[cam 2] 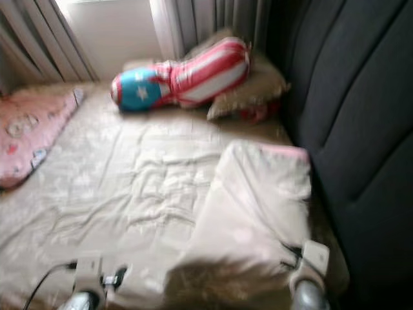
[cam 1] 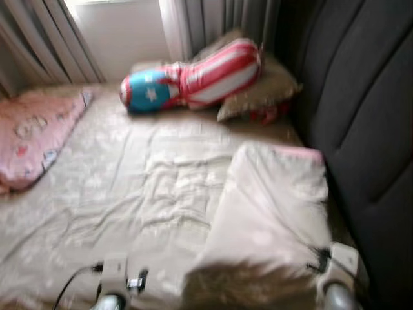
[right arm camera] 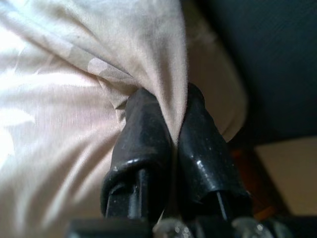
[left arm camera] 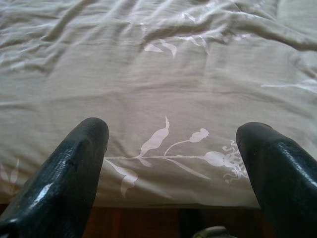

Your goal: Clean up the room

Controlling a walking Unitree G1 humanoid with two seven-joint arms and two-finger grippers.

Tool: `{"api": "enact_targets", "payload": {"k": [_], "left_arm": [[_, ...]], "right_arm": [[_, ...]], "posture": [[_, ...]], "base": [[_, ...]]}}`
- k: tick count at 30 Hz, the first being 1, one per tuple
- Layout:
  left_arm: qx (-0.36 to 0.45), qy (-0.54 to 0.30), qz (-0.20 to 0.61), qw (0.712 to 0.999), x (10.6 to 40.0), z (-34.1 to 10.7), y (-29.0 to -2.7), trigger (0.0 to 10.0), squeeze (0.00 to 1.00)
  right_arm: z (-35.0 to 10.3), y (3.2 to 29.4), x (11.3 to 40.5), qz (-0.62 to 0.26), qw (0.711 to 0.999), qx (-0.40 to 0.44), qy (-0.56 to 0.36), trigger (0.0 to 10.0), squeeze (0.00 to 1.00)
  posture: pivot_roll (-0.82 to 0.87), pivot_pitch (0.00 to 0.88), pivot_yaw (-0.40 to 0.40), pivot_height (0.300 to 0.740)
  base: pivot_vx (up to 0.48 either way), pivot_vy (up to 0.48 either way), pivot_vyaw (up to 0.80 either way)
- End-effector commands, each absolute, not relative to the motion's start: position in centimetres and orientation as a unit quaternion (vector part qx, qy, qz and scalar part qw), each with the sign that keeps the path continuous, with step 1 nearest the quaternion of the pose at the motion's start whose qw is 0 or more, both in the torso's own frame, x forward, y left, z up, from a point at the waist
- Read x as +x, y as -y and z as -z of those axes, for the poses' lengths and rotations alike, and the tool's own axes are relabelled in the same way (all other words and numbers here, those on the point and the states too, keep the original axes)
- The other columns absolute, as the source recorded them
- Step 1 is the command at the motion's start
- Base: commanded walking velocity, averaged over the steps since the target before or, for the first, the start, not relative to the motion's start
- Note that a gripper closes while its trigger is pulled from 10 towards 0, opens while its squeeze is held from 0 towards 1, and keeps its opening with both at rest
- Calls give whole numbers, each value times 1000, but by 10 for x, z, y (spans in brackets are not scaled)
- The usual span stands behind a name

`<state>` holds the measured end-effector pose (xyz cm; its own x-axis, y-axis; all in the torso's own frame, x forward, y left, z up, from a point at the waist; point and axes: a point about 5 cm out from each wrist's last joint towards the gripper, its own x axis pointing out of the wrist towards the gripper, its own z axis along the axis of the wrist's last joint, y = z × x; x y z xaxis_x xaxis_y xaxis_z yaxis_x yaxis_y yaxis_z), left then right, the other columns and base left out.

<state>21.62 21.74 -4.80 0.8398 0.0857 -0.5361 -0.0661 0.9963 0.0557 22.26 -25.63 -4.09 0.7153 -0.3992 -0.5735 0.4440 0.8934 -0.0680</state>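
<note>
Two pincers at the near edge of the bed (cam 1: 77, 213). Right pincer (right arm camera: 173, 144) clamped on a pinch of the quilt (cam 1: 271, 206), cloth squeezed between both fingers (right arm camera: 143, 134); quilt corner folded back on the bed's right side, close beside the dark headboard (cam 1: 368, 129). Left pincer (left arm camera: 171, 148) fingers apart, hovering low over the flower-printed sheet (left arm camera: 163, 74), gripping nothing.

Elsewhere: striped bolster (cam 1: 193, 81) on a beige pillow (cam 1: 264, 90) at the far end by the curtains (cam 1: 45, 39); pink blanket (cam 1: 32, 135) at far left. Head views blurred, fine detail uncertain.

Step in hand, as judged: spreading or folding the quilt to tidy the bed. To do well:
- Keep right grip firm; thin pinch only, likely to slip under a hard tug.
- Bring left pincer onto the quilt's near edge and close, so both corners move together.
- Lift slightly before pulling, to avoid dragging the sheet into new wrinkles.
- Pull evenly and slowly, away from the headboard, to avoid snagging there.
- Lay flat, then release.

Bolster and pillows left to straighten afterwards.
</note>
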Motion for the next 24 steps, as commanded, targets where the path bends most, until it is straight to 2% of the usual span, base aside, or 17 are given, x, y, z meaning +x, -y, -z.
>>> {"api": "enact_targets", "payload": {"k": [1, 14, 24], "left_arm": [[22, -288, -45, 956, 211, 51, -221, 10000, 0], [24, -293, -47, 955, 207, 53, -222, 10000, 0], [17, -305, -43, 951, 203, 56, -221, 10000, 0]], "right_arm": [[29, 260, 235, 240, 934, 35, -261, 10000, 0], [24, 275, 232, 277, 926, 13, -256, 10000, 0], [31, 256, 235, 228, 935, 33, -270, 10000, 0]], "posture": [[-99, 0, -7, 740], [-93, 0, -8, 740], [-94, 6, -6, 740]], "base": [[0, -360, 0], [0, -358, 0], [0, 0, 0]]}}
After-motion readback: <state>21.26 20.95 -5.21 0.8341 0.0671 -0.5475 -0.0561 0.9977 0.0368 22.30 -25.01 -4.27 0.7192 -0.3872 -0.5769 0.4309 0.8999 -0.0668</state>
